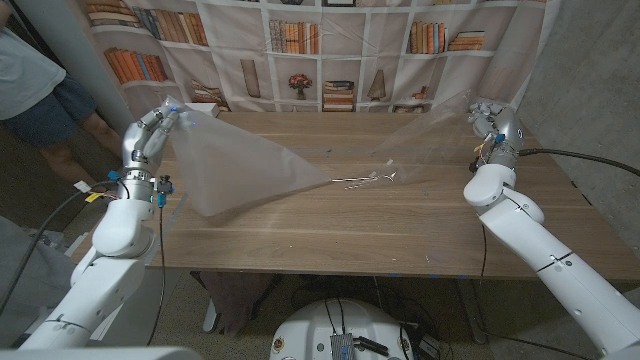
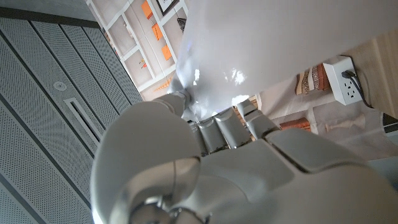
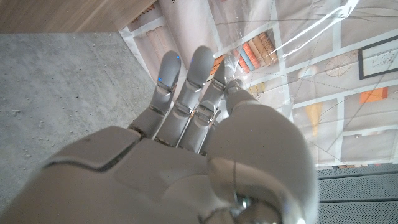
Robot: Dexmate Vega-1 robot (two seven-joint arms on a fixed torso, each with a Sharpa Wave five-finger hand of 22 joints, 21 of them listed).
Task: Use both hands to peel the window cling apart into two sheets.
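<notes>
The window cling is pulled apart into two sheets above the table. A cloudy white sheet (image 1: 245, 160) hangs from my left hand (image 1: 150, 135), raised at the table's left end, and it narrows toward the table's middle. In the left wrist view that hand (image 2: 205, 155) pinches the white sheet (image 2: 280, 43) at a corner. A clear, glinting sheet (image 1: 430, 135) stretches from my right hand (image 1: 492, 125), lifted at the table's right end. The right wrist view has that hand (image 3: 193, 106) with fingertips on the clear sheet (image 3: 292, 56). The two sheets meet at a crinkled point (image 1: 365, 180) on the tabletop.
The wooden table (image 1: 400, 225) stands before a bookshelf-print backdrop (image 1: 330, 60). A person (image 1: 35, 90) stands at the far left beyond the table. Cables (image 1: 590, 158) trail from my right arm past the table's right end.
</notes>
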